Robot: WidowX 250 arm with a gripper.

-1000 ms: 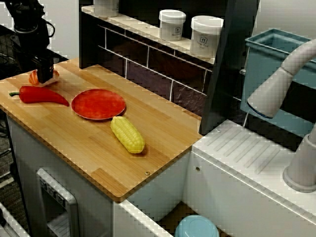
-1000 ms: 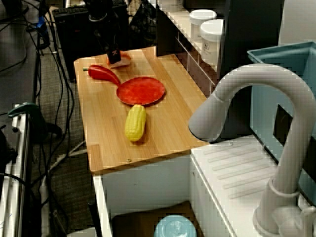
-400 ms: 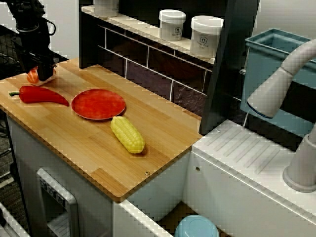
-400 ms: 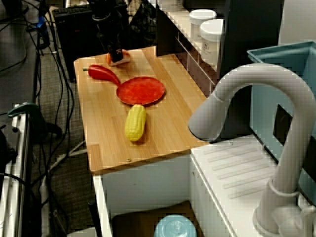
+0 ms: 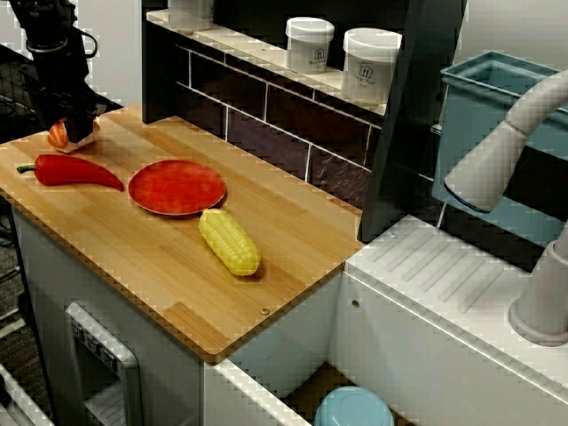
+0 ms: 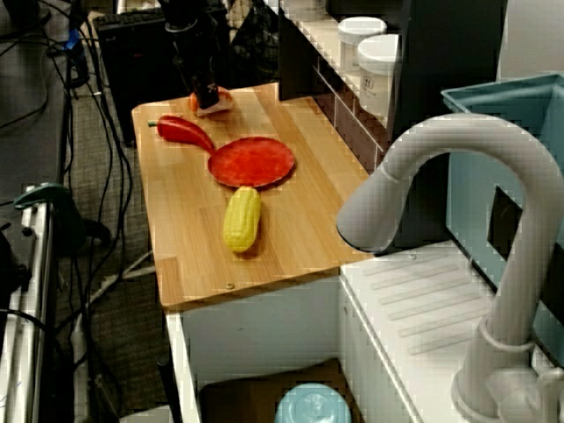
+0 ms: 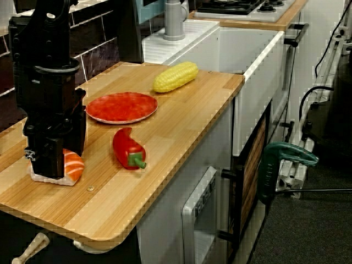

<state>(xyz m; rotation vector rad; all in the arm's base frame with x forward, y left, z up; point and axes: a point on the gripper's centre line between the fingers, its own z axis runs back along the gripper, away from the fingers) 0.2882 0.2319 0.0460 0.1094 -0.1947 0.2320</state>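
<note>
My black gripper [image 5: 76, 130] stands at the left end of the wooden counter [image 5: 160, 266], its fingers down over a piece of salmon sushi [image 5: 59, 134], orange on a white base. In the view from the counter's end the gripper [image 7: 50, 163] covers most of the sushi [image 7: 73, 165], which sits at or just above the wood. The view from over the sink shows the gripper [image 6: 206, 93] and the sushi [image 6: 218, 104] at the counter's far end. A red pepper [image 5: 71, 170] lies just beside them.
A red plate [image 5: 176, 186] and a yellow corn cob [image 5: 229, 241] lie further along the counter. White jars [image 5: 370, 64] stand on the pale shelf behind. A grey faucet [image 5: 506, 151] and a blue bin [image 5: 484, 106] are at the right. A green clamp [image 7: 280, 159] stands by the cabinet.
The gripper and the sushi have shifted together a little toward the counter's left end. Pepper, plate and corn have not moved.
</note>
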